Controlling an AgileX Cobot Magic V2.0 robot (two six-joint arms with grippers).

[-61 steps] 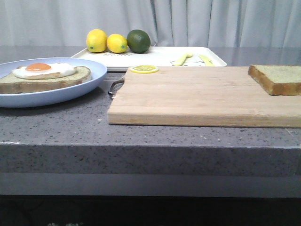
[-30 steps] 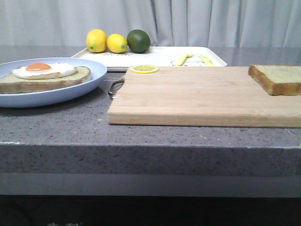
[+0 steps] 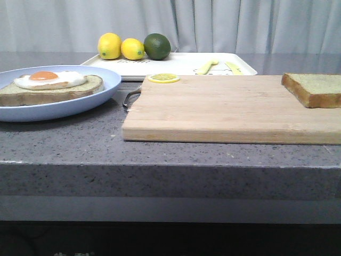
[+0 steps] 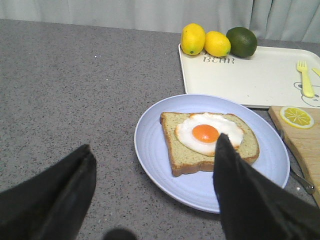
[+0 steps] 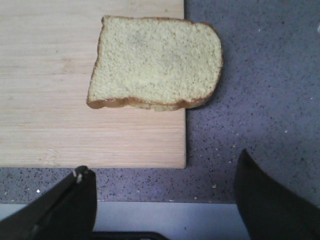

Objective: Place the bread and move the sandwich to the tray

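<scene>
With both my jaws wide open and empty, I should lower my right gripper [image 5: 162, 192] squarely over the bread [image 5: 156, 63], overhanging the cutting board's [image 5: 60, 100] right edge, gripping its crusts gently.

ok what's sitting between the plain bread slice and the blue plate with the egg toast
In the front view, bare wooden cutting board, a metal handle and a strip of dark countertop separate the bread from the light-blue plate; a lemon slice rests at the board's far corner.
</scene>
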